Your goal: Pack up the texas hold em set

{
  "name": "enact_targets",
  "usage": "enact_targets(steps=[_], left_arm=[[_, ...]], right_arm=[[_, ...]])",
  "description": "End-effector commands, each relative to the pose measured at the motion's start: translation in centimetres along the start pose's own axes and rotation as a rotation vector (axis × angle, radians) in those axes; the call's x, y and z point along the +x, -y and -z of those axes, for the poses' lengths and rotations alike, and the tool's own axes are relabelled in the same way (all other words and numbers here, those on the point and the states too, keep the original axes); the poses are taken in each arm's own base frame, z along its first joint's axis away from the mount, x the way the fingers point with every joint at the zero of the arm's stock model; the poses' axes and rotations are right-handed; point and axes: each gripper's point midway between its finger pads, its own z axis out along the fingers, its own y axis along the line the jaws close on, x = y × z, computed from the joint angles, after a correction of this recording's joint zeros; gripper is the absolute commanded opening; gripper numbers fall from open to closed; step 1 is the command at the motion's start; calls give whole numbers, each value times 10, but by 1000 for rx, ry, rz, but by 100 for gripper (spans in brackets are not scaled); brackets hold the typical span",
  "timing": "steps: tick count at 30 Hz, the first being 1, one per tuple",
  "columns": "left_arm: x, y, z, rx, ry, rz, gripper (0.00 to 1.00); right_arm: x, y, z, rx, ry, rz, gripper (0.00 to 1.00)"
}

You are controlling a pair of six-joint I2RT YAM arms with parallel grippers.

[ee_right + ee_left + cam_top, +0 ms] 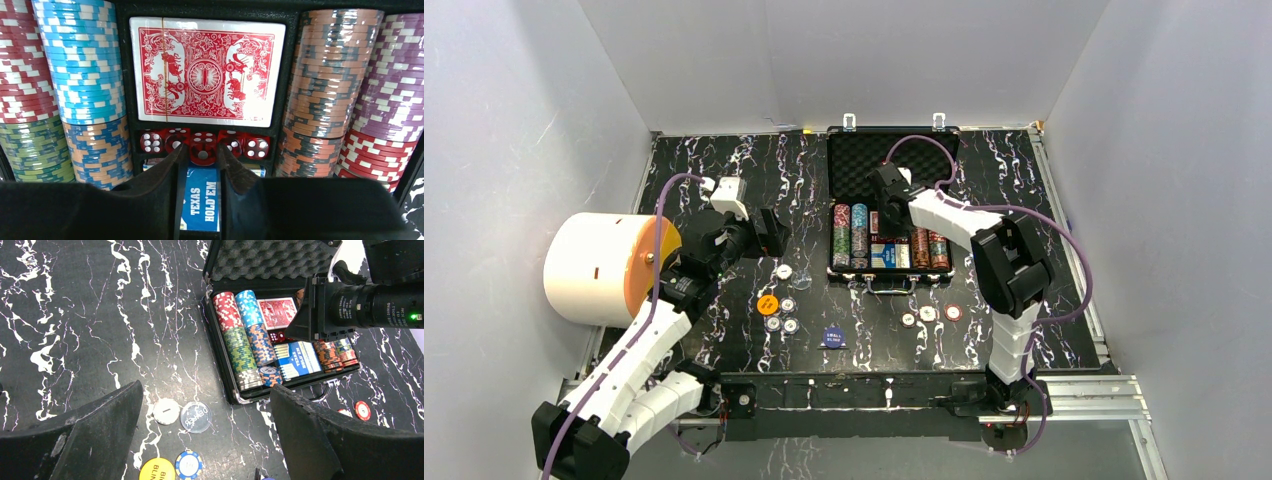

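Note:
The black briefcase [864,165] lies open at the back centre, with chip stacks [82,60] in its rows, a red card deck [206,70] and a blue Texas Hold'em box [201,202]. My right gripper [202,152] reaches down into it, its narrow jaws partly open around the middle red die [202,142] of a row of dice. My left gripper [206,390] hangs wide open and empty above loose pieces left of the case: a white chip [166,411], a clear dealer button [196,416], a yellow blind button [157,471] and a blue-white chip [189,464].
A big white drum with an orange face [594,268] lies at the left edge beside my left arm. Three chips [928,314] and a blue button [832,337] lie in front of the case. White walls enclose the table on three sides.

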Motion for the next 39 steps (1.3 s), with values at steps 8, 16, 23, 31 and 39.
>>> enact_targets(steps=[8, 16, 23, 31, 39], left_arm=[[-5, 1, 2, 3, 16, -10, 98], [-6, 3, 0, 12, 11, -19, 98], [-14, 61, 4, 352, -14, -156, 98], [-8, 116, -39, 624, -162, -228, 85], [44, 171, -118, 798, -317, -442, 59]], right_arm=[[-21, -7, 14, -22, 28, 10, 45], [-41, -10, 35, -63, 101, -15, 46], [-41, 5, 78, -173, 190, -70, 52], [-22, 57, 110, -227, 235, -287, 56], [20, 111, 110, -217, 218, -529, 57]])
